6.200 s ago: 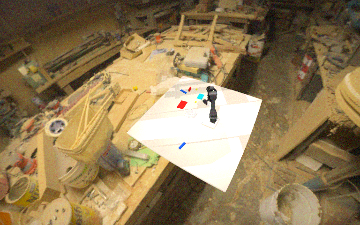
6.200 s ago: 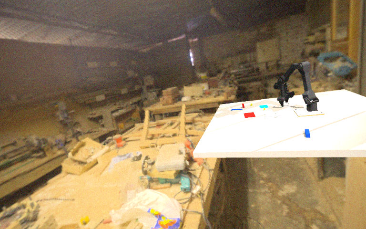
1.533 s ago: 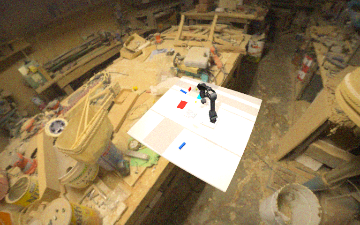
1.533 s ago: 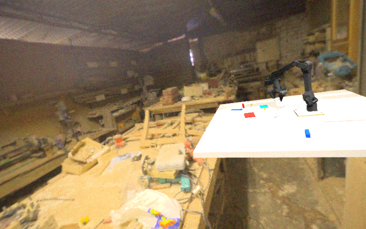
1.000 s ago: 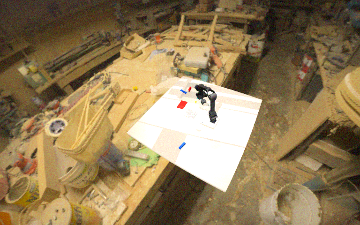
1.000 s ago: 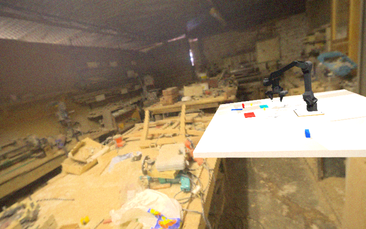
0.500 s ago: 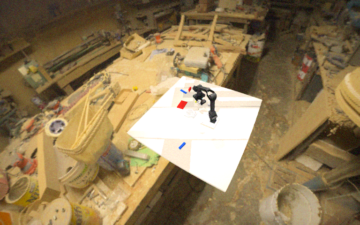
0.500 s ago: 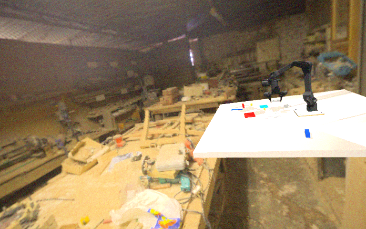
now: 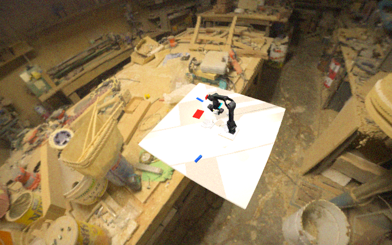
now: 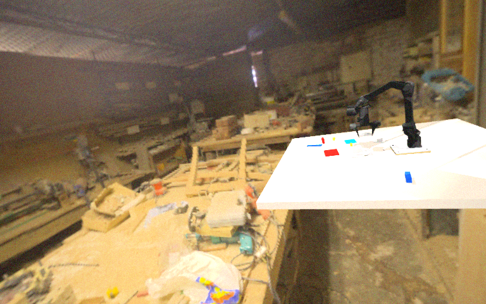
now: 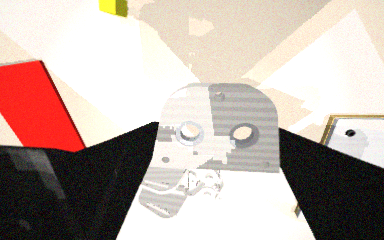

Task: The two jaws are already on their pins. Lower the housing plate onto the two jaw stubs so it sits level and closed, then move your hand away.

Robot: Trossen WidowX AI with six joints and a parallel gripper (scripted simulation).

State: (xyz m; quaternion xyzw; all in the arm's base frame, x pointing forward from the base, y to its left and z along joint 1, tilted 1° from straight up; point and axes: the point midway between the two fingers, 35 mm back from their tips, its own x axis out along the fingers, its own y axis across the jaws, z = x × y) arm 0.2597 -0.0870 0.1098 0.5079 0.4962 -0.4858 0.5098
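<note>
The housing plate (image 11: 218, 112) (image 10: 366, 135) is pale grey with rounded far corners and two round holes. It spans the gap between the fingers in the wrist view. My gripper (image 11: 214, 130) (image 10: 365, 134) (image 9: 215, 110) is shut on it and holds it above the table. A pale, flat jaw part (image 11: 161, 201) shows below the plate's near edge in the wrist view, partly covered by the plate. The pale assembly also shows faintly in the top view (image 9: 207, 123) and in the exterior view (image 10: 362, 150). I cannot make out the pins or stubs clearly.
A red square (image 9: 198, 114) (image 10: 331, 152) (image 11: 35, 105) lies beside the assembly. Blue bars (image 9: 199, 99) (image 9: 198, 158), a small red piece (image 10: 323, 140), a cyan piece (image 10: 350, 141) and small yellow blocks (image 10: 333, 139) (image 11: 112, 6) are on the table. The arm's base plate (image 10: 412, 152) is at right.
</note>
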